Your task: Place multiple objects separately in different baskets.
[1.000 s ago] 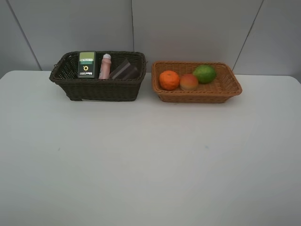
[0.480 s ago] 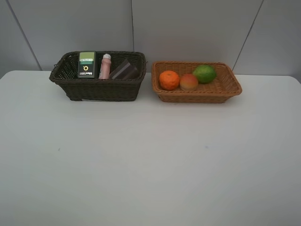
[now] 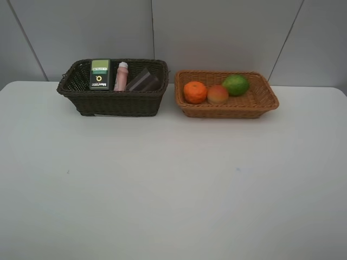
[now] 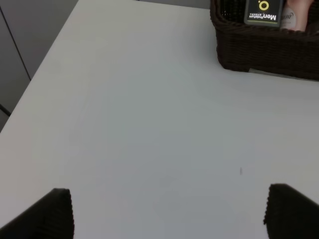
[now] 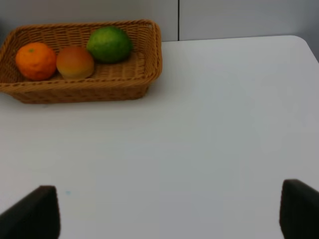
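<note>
Sorting looks done — fruit [image 3: 217, 93] in tan basket [image 3: 260, 104], bottles [image 3: 111, 75] in dark basket [image 3: 116, 102] — both end effectors [image 4: 167, 211] [image 5: 169, 209] released, empty.

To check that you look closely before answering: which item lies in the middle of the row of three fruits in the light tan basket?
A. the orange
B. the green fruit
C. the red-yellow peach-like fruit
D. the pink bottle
C: in the light tan basket, the red-yellow peach-like fruit lies between the orange and the green fruit, while the pink bottle stands in the dark brown basket.
</note>
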You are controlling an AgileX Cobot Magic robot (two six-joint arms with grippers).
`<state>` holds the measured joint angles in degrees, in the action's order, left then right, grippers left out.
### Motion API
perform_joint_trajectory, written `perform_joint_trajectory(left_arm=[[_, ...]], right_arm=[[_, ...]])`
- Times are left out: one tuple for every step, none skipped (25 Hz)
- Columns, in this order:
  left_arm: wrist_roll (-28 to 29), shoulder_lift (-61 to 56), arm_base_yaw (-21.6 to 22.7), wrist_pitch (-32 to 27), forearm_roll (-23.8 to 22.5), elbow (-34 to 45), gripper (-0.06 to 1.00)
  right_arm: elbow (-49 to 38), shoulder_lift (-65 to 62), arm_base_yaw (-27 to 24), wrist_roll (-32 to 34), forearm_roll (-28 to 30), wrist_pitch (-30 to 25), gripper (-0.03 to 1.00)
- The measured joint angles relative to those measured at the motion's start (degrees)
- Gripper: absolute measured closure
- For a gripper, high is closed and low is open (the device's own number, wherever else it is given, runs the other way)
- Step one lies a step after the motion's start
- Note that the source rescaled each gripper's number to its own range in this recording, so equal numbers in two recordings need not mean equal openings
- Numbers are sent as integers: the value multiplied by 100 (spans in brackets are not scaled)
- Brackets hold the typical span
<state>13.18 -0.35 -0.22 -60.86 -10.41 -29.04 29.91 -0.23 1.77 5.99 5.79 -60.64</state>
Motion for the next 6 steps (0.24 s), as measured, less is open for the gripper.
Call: perform_joint_trajectory(left_arm=[[0, 0, 0, 0, 0, 0, -5], [0, 0, 0, 0, 0, 0, -5], [0, 0, 0, 0, 0, 0, -5], [0, 0, 0, 0, 0, 0, -5], [0, 0, 0, 0, 4, 0, -5], [0, 0, 0, 0, 4, 0, -5]], right_arm=[[0, 0, 0, 0, 0, 0, 11], [0, 0, 0, 0, 0, 0, 11], [0, 0, 0, 0, 0, 0, 11], [0, 0, 0, 0, 0, 0, 11], [0, 0, 0, 0, 0, 0, 11], [0, 0, 0, 0, 0, 0, 11]])
